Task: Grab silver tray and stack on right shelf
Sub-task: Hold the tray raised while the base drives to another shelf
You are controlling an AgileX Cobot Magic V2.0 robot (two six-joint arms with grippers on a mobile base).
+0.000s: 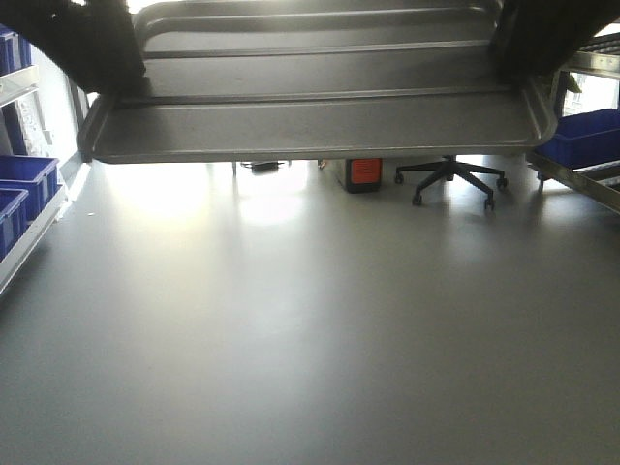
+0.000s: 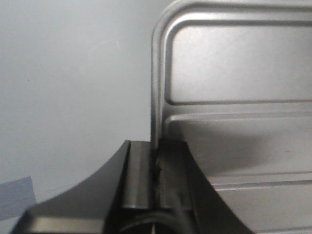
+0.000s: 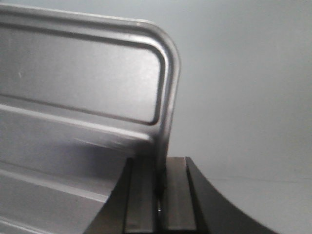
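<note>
The silver tray (image 1: 320,97), shiny steel with a rolled rim and two long ribs, hangs in the air across the top of the front view, above the grey floor. My left gripper (image 2: 155,170) is shut on the tray's left rim (image 2: 155,97). My right gripper (image 3: 160,180) is shut on the tray's right rim (image 3: 165,107). The dark arms show at the tray's upper left (image 1: 87,39) and upper right (image 1: 552,34). The right shelf (image 1: 591,145) shows only as a steel bar and a dark-blue crate (image 1: 584,136) at the right edge.
Blue bins (image 1: 21,189) on a rack stand at the left edge. A black office chair base (image 1: 450,179) and an orange-and-black box (image 1: 362,174) stand on the floor beyond the tray. Grey floor (image 1: 291,329) fills the foreground.
</note>
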